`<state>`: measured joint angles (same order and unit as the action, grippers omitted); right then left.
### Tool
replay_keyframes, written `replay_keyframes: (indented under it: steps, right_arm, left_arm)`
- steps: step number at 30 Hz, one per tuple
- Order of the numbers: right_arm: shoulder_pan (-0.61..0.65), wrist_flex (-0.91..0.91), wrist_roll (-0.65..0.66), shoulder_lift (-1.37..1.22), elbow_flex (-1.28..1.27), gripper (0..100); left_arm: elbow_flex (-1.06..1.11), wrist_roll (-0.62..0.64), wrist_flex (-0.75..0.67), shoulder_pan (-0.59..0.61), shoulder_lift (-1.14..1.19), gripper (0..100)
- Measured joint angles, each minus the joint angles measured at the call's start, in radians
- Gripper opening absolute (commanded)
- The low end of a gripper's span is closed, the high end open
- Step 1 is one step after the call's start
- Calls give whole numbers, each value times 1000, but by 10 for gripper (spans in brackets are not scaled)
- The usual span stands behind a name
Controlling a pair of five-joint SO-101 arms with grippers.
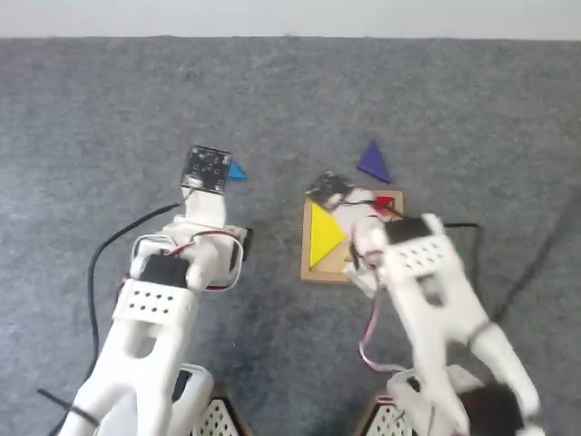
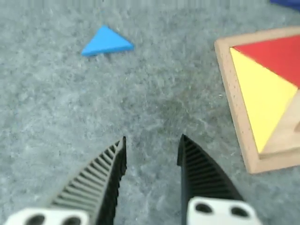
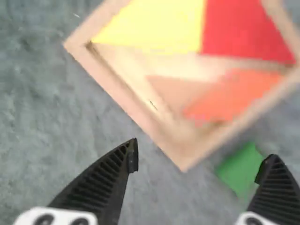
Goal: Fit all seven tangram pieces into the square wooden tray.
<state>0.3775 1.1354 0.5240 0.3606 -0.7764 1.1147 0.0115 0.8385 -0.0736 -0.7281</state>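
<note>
Both arms lie nearest in the high view: the left arm [image 1: 154,309] over grey carpet [image 1: 109,109], the right arm [image 1: 436,282] over the square wooden tray [image 1: 306,259], right of centre. The tray holds a yellow triangle [image 1: 325,234] and a red piece [image 1: 384,204]; a purple triangle [image 1: 373,162] lies beyond it, a blue triangle [image 1: 236,171] well to its left. Left wrist view: left gripper [image 2: 152,143] released, empty, above carpet between blue triangle and tray. Right wrist view: right gripper [image 3: 202,154] spread wide, empty, at a tray corner; it adds an orange piece [image 3: 234,93] inside the tray and a green piece [image 3: 239,168] outside, beside that corner.
</note>
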Motion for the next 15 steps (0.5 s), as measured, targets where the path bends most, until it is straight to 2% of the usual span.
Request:
replay_keyframes:
  steps: [4,12,15]
  right_arm:
    - [64,-55,6,-164,74,390]
    - [64,-63,86,-371,198,388]
    - [46,-61,127,-417,230,313]
  left_arm:
    - [0,-2,-3,-75,72,184]
    - [0,-6,-3,-138,137,184]
    - [0,-6,-3,-138,137,184]
